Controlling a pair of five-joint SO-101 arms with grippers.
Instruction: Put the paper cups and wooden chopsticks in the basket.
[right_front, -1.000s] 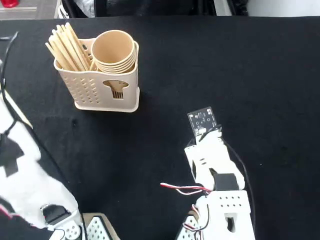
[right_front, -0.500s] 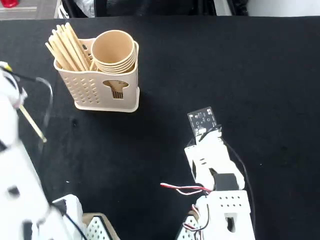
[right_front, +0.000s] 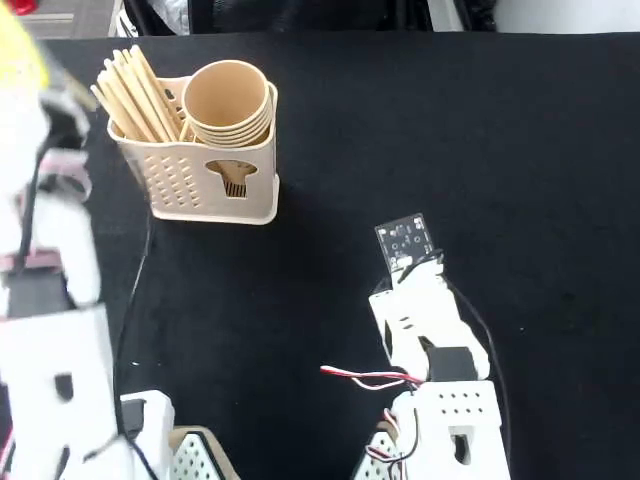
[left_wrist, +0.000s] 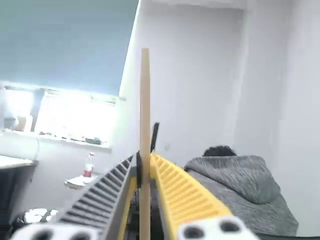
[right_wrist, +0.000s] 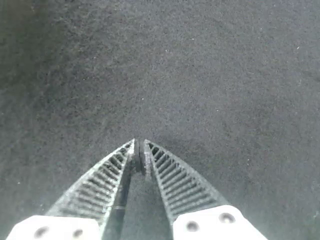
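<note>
A cream perforated basket (right_front: 205, 180) stands at the back left of the black table. It holds a stack of paper cups (right_front: 228, 100) and a bundle of wooden chopsticks (right_front: 135, 92). My left arm (right_front: 45, 260) rises along the left edge, its tip up near the back left corner. In the left wrist view, my left gripper (left_wrist: 144, 162) is shut on one wooden chopstick (left_wrist: 145, 115), which points up toward the room wall. My right gripper (right_wrist: 139, 150) is shut with nothing in it, just above the black cloth. The right arm (right_front: 425, 330) rests at the front centre-right.
The black cloth (right_front: 450, 150) stretches bare across the right and middle of the table. Red and white wires (right_front: 365, 377) lie by the right arm's base. A room with a grey heap (left_wrist: 235, 185) lies beyond the table.
My left arm has swung up and toward the back left corner, carrying the chopstick higher. The right arm has stayed still.
</note>
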